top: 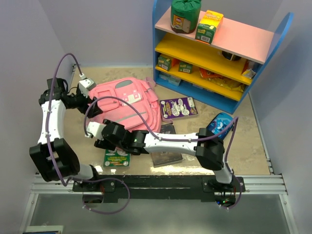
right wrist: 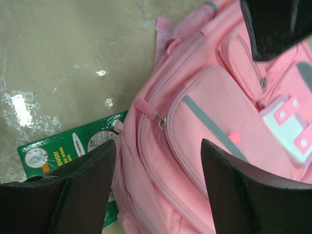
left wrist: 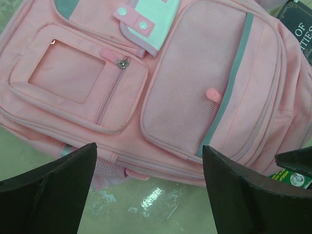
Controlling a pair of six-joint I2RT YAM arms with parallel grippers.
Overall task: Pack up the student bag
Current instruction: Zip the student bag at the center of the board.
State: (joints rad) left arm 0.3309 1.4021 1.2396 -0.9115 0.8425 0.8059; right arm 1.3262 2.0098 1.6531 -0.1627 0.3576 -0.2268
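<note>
The left gripper (left wrist: 148,156) hung over the bag (left wrist: 195,87) with its fingers spread wide and nothing between them. The right gripper (right wrist: 158,146) was likewise released and empty, poised above the bag's near corner.

The bag (top: 129,100) lay flat on the table (top: 243,146), left of centre, front pockets up and its zips apparently closed. A green book (right wrist: 63,146) lay at its near edge, partly hidden by it.

It looked soft and limp, so it would probably sag, fold and slide rather than lift as one piece. It appeared flat and probably light, not fragile, with cloth that pads should grip well. Pinching a broad panel would likely only gather loose fabric.

The better hold seemed to be the small zip pull (right wrist: 161,122) at the corner seam in the right wrist view. It was tiny and would need a precise, narrow pinch. Since the cloth would drag along with any pull, the other gripper probably had to pin or pinch the fabric near that seam.
</note>
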